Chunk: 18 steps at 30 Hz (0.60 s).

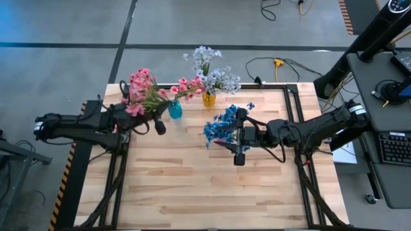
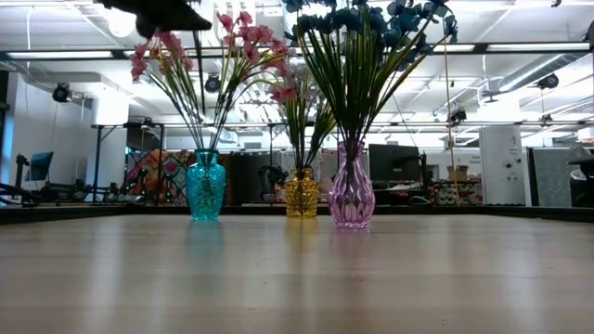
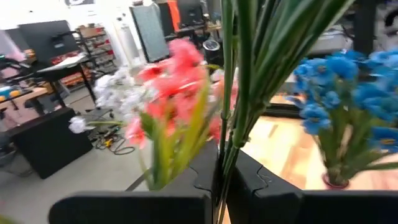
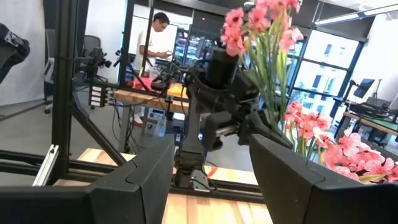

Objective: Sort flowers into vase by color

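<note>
Wooden tabletop in a black frame. Yellow cable plug on the floor beyond the far edge. Keyboard on a desk past the right edge. A person stands in the room behind, beside a cluttered workbench.

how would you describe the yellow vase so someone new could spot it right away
Look at the wooden table, where three glass vases stand in a loose group. The yellow vase is the middle one, between the teal vase and the pink vase. It is amber, the shortest, and alone holds white-lavender flowers.
</note>
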{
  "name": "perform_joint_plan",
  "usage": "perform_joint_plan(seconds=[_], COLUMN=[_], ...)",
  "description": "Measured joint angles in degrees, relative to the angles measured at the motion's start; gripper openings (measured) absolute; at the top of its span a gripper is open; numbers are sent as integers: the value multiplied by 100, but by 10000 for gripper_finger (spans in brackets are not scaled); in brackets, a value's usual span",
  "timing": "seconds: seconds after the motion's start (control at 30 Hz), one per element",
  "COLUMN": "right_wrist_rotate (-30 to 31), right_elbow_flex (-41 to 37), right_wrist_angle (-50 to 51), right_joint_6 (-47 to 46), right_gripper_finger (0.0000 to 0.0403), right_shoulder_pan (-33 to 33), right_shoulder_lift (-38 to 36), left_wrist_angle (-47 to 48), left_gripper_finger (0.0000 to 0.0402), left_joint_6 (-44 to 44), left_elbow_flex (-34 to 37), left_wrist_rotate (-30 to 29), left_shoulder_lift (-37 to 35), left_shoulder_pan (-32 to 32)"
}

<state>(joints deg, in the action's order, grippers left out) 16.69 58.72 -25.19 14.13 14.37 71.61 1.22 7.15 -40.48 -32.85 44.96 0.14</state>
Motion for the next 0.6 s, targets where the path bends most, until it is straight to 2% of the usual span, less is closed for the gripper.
perform_joint_plan(seconds=[0.2, 0.33, 0.43, 0.6], right_wrist_rotate=[0, 4, 42, 154], right_elbow_flex=[0, 1, 0, 0], right_wrist_angle=[8, 5, 7, 12], right_joint_6=[0, 38, 39, 93], right_gripper_finger=[203, 203, 203, 203], right_shoulder_pan=[-2, -2, -2, -2], right_shoulder_lift=[0, 0, 2, 2], left_wrist_angle=[-491, -914, -1053, -1167], left_gripper_finger=[0, 0, 0, 0], left_joint_6=[-49, -51, -49, -205], left_elbow_flex=[523, 717, 804, 843], left_wrist_rotate=[109, 491, 565, 1046], left_shoulder_lift=[-157, -111, -80, -10], left_shoulder_pan=[617, 1029, 1329, 1725])
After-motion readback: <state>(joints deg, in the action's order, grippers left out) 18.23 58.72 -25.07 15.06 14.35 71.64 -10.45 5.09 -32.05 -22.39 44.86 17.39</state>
